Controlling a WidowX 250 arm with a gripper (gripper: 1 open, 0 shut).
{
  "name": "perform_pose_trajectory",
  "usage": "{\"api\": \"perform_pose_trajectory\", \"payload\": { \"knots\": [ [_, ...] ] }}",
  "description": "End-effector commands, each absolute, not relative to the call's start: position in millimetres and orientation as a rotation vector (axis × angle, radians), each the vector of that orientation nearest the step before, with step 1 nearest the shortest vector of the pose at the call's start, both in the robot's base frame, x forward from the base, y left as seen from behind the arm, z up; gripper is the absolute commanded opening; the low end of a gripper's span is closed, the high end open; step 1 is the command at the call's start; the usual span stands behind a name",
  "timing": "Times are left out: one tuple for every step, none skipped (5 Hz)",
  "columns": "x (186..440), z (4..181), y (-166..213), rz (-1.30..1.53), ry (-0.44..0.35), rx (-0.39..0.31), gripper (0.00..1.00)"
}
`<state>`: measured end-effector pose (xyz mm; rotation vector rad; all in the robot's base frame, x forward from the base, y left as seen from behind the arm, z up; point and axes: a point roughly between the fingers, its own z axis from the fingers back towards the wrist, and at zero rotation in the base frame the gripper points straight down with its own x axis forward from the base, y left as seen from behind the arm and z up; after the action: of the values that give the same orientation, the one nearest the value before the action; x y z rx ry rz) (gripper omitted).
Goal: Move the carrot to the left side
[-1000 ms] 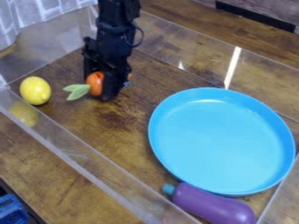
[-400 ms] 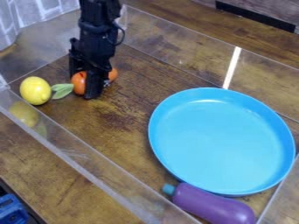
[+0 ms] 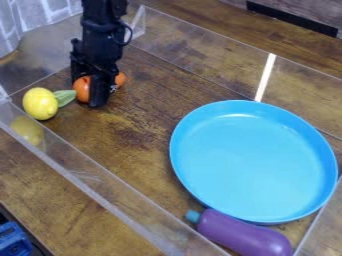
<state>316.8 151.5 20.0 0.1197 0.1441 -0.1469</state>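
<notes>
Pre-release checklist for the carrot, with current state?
1. Tool shut on carrot: ok.
2. Carrot on the left part of the table: ok.
3. Gap between carrot and lemon: not ok, the leafy top reaches or nearly reaches the lemon.
4. Carrot resting on the table: cannot tell.
5. Plate and eggplant away from the tool: ok.

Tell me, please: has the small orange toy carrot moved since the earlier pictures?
Yes. The small orange toy carrot, gripped by the black tool, has moved left in the picture, away from the round blue plate and closer to the yellow lemon.
</notes>
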Motion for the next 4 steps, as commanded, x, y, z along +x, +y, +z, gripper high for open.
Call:
{"api": "perform_pose_trajectory", "payload": {
  "knots": [
    [307.5,31.8,149.7,-0.087,0.132,0.131,0.00],
    [301.1,40.9,156.6,-0.017,0.144,0.134,0.00],
    [295.0,50.4,162.3,0.043,0.156,0.134,0.00],
    [287.4,63.2,162.9,0.100,0.163,0.132,0.00]
  ]
}}
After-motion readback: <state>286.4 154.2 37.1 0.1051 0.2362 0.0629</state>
